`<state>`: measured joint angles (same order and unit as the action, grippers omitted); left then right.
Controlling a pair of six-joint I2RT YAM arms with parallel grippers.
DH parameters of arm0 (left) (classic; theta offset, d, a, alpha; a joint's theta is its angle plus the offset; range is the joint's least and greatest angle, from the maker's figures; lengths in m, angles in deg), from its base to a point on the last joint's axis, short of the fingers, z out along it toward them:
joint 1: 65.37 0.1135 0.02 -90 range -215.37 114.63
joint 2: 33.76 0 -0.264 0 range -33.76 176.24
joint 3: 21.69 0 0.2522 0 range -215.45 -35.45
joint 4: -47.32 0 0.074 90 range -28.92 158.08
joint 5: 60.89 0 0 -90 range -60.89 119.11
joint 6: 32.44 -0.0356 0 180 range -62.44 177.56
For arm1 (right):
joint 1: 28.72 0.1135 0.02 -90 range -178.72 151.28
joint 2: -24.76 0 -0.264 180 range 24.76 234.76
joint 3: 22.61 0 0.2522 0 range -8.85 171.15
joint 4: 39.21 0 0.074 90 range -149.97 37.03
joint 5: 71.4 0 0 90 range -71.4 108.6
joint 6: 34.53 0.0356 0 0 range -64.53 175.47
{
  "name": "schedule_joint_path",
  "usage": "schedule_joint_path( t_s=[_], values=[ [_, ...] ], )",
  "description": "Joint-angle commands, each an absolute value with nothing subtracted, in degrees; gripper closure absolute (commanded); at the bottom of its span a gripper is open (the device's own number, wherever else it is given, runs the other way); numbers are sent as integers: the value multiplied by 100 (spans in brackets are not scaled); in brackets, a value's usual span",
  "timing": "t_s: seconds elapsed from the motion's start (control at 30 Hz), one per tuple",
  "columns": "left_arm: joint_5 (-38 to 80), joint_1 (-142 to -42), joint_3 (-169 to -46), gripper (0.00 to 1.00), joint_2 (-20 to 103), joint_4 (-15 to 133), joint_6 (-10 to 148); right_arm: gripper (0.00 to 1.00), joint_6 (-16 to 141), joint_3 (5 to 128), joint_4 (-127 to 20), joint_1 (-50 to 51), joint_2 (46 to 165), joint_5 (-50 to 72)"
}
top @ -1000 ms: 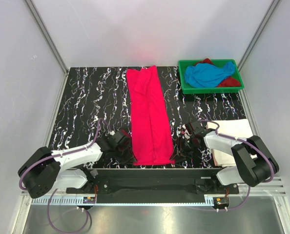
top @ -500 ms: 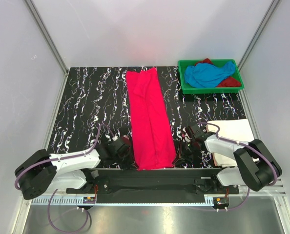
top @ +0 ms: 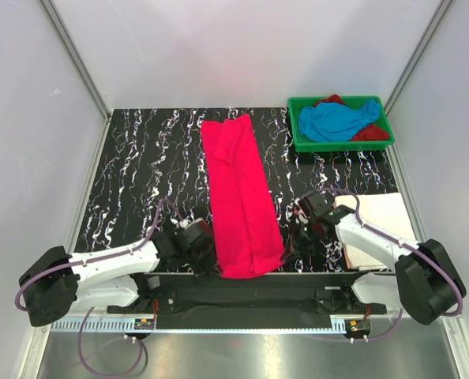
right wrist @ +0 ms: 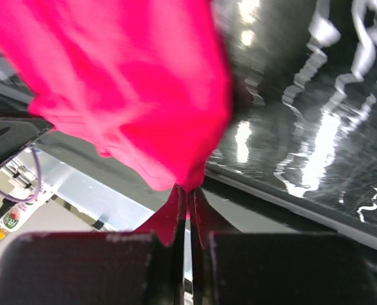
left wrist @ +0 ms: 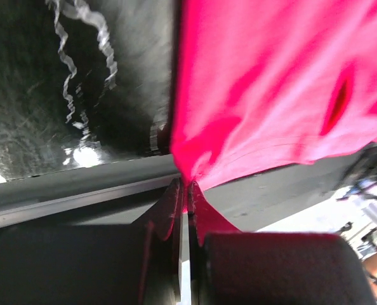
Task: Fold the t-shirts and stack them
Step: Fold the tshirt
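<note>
Hot pink shirt: the hot pink t-shirt [top: 238,189] lies as a long narrow strip down the middle of the table [top: 140,174], running from 12 o'clock to 6 o'clock, with its near hem at the front edge.
Left claw: the left gripper [left wrist: 184,190] is pinched together on the hem's 7 o'clock corner, and cloth rises straight out of its tips.
Right claw: the right gripper [right wrist: 187,190] is clamped on the 5 o'clock corner in the same way.
Just changed: a second ago both claws stood apart beside those corners. Now both have bitten, and the strip sits slightly skewed, its far end swung toward 11 o'clock and its near end spread between the claws.
Meaning: the grasp looks complete. The likely next step is carrying the hem toward 12 o'clock to fold the strip in half.
Risk: an uneven pull could twist the fold.
Other shirts: the sky blue t-shirt [top: 337,120] and dark red t-shirt [top: 373,133] wait crumpled in the green tray [top: 341,146] at 1 o'clock. The white t-shirt [top: 380,207] lies folded at 4 o'clock, beneath the right arm.
</note>
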<state>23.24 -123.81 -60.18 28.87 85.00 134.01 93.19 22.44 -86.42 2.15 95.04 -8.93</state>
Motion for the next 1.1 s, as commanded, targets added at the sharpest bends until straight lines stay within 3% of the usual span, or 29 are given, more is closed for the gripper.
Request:
schedule_joint_path(
  t_s=[0.0, 0.27, 0.4, 0.67, 1.07],
  values=[
    [2454, -11884, -6680, 100, 2837, 8753, 13087, 100, 8984, 3121, -8961, 248, 9700, -689],
    [1927, -10134, -7859, 100, 3741, 8762, 11699, 100, 8316, 5237, -9252, -305, 11325, -610],
    [1628, -9378, -8753, 100, 4802, 8648, 11224, 100, 8035, 6522, -9515, -613, 12380, -610],
    [1259, -8630, -10442, 100, 6291, 8788, 10687, 100, 7692, 9377, -10403, -903, 14402, -627],
    [872, -7970, -11436, 100, 7195, 8806, 10625, 100, 7683, 11235, -10799, -1123, 15774, -1066]
  ],
)
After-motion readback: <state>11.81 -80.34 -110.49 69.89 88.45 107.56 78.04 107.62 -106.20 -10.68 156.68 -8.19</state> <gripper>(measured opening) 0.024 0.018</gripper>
